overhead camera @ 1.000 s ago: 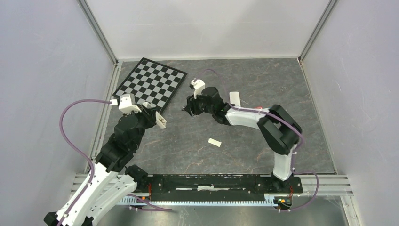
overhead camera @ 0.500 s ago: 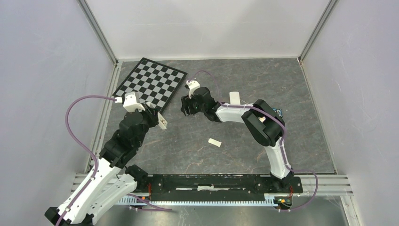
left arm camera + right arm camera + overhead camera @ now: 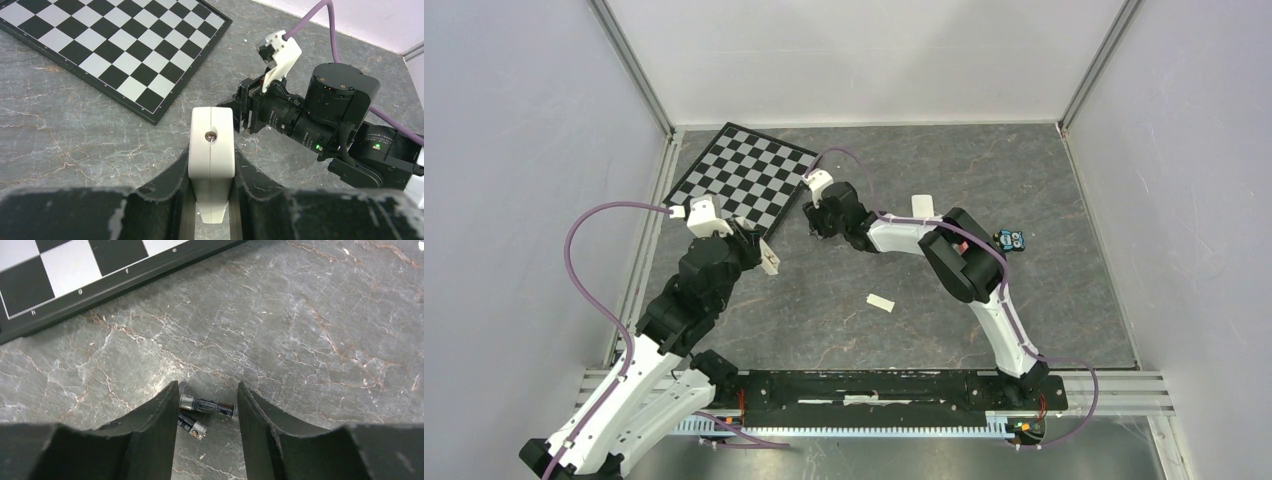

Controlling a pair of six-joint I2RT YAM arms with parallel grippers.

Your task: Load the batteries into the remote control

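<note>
The left fingers [image 3: 170, 186] were closed on the short, white rectangular plastic remote control [image 3: 211, 150], which was held on edge above the grey marbled tabletop [image 3: 824, 300]. One finger was pressed against each broad side, and a narrow end with a small round hole was turned towards the wrist camera. From above, the remote control [image 3: 768, 259] was seen just off the near corner of the black-and-white chequered board [image 3: 746, 178], which lay flat at the far left of the tabletop.

The right fingers [image 3: 156, 430] were spread apart and lowered close to the tabletop beside the right edge of the chequered board. Two small dark cylindrical batteries [image 3: 207, 406] lay on the tabletop in the gap between them. The farther battery was set crosswise and filled nearly the whole gap. The nearer one [image 3: 192, 425] lay at an angle against the left-hand finger in the wrist view. Whether either finger actually touched the farther battery could not be told.

A small flat white piece [image 3: 881, 302] lay apart on the tabletop nearer the bases. A white oblong object [image 3: 924, 206] was partly hidden behind the right arm, and a small blue-and-black object [image 3: 1011, 239] sat to its right.
</note>
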